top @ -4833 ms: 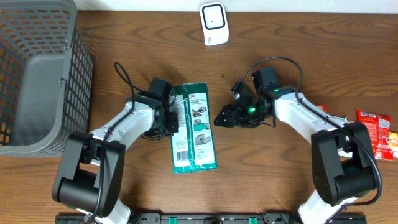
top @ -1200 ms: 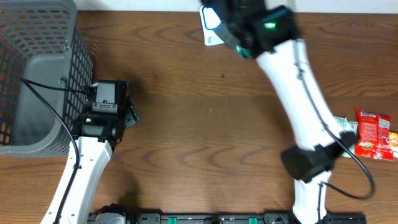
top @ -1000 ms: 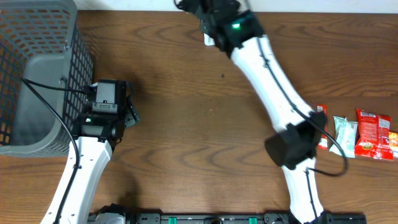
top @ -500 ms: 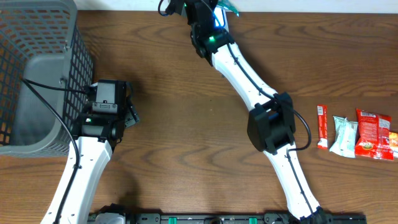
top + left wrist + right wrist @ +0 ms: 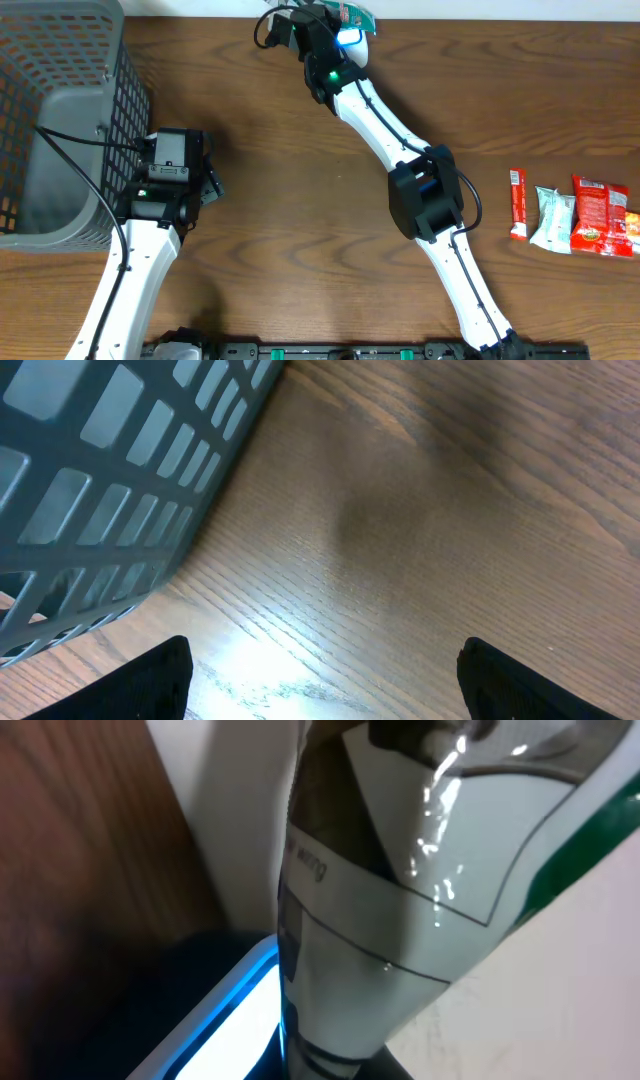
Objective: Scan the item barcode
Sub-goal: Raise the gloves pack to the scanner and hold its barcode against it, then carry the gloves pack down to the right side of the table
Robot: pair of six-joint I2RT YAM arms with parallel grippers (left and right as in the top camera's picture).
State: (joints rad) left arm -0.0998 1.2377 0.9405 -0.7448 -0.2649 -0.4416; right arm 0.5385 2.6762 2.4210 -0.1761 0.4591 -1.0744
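Lifted off mid-table, where it lay flat between both arms some seconds ago, the green-and-white glossy plastic packet (image 5: 355,12) now hangs at the top centre of the overhead view, and the left arm has drawn back to the left.

On the brown wooden table (image 5: 300,200), the grey plastic mesh basket (image 5: 60,120) fills the upper left. The left gripper (image 5: 325,680) hovers beside it with its fingers wide apart and nothing between them. The right gripper (image 5: 335,22), at full reach, is clamped on the packet just over the small white scanner with a blue glow (image 5: 235,1030). Whether the two touch cannot be told. Four small red, pale and orange snack packets (image 5: 575,215) lie at the right edge.

The packet looks light, thin and floppy, and its shiny film is likely slippery. It is best pinched along a sealed edge, clear of the barcode, so that the printed panel can face the scanner without buckling. No barcode shows from either camera.
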